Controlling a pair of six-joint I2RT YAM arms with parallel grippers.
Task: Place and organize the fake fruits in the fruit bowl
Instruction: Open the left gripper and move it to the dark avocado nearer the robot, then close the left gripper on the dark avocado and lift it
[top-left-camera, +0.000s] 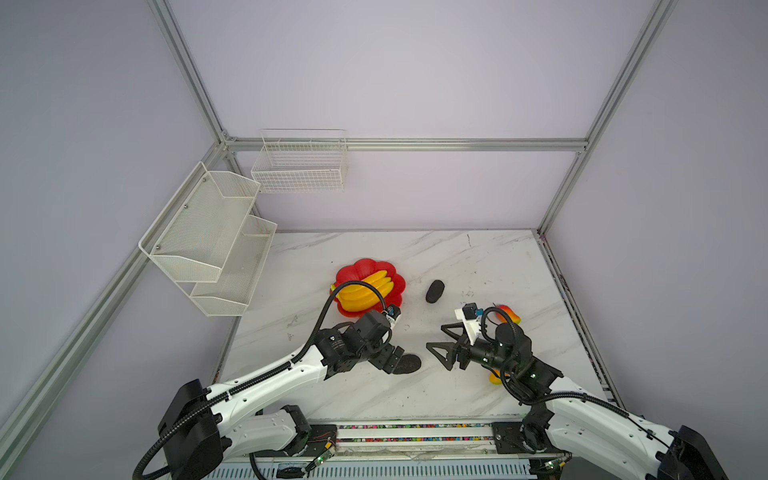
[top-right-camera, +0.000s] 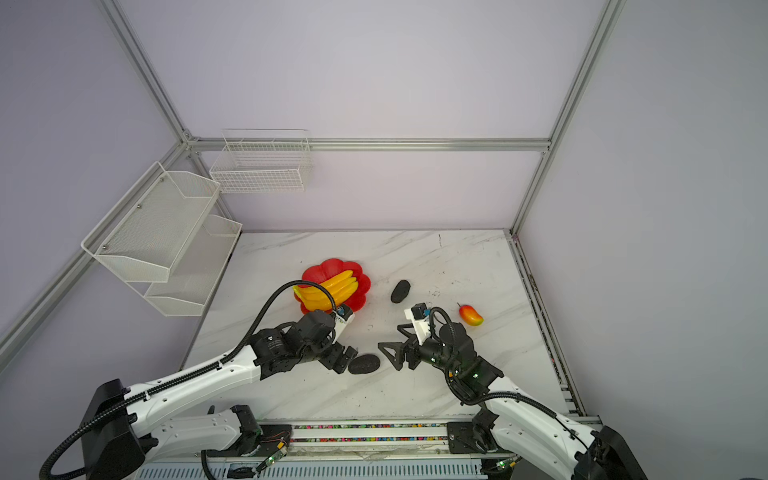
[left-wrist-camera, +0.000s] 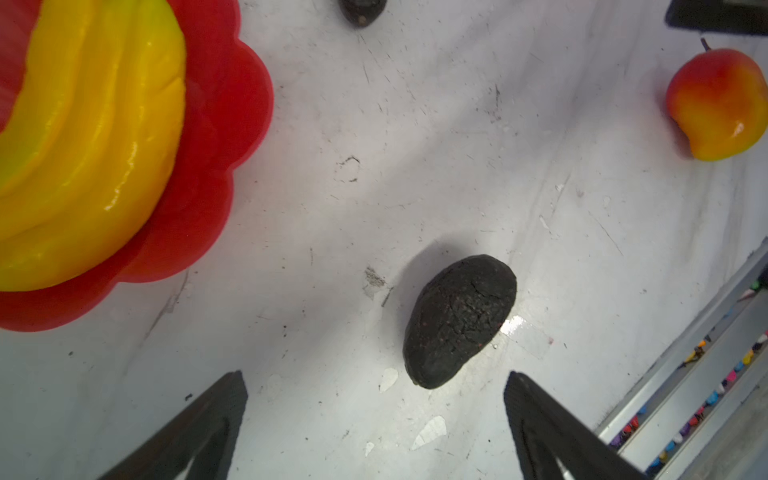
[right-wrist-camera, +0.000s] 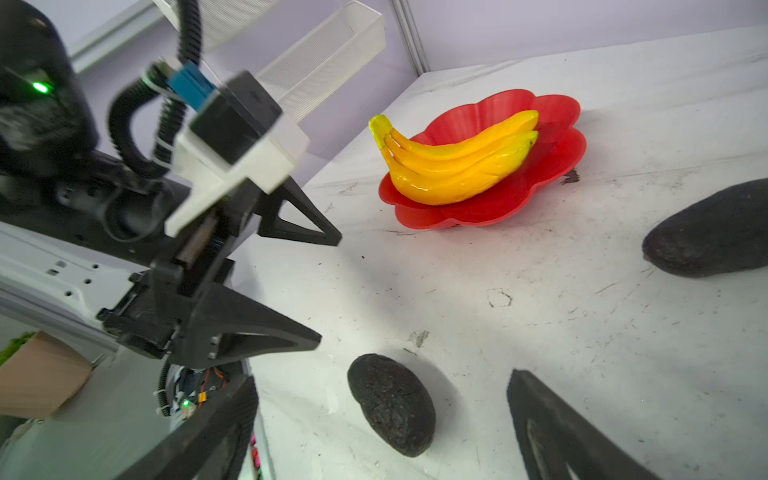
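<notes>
- Bananas (top-left-camera: 365, 289) are the only fruit in place: the bunch lies across the red bowl (top-left-camera: 368, 266), and its stem end pokes out past the rim.
- Both avocados are out on the worktop (top-left-camera: 374, 399). The near avocado (left-wrist-camera: 459, 320) lies loose just ahead of the left jaws. The far avocado (top-left-camera: 434, 291) sits near the bowl but apart from it.
- Neither mango is in the bowl either. One mango (top-right-camera: 471, 315) lies in the open, well apart from the bowl. The second mango (top-left-camera: 494, 377) lies under the right arm (top-left-camera: 582, 411).
- The left jaws are spread wide and empty, hanging just above the near avocado without touching it.
- The right jaws are also spread and empty, pointing toward that same avocado from the opposite side.
- By my reckoning one item is done and four remain. The bunch fills much of the bowl, so fitting the rest in tidily looks like the harder part.
</notes>
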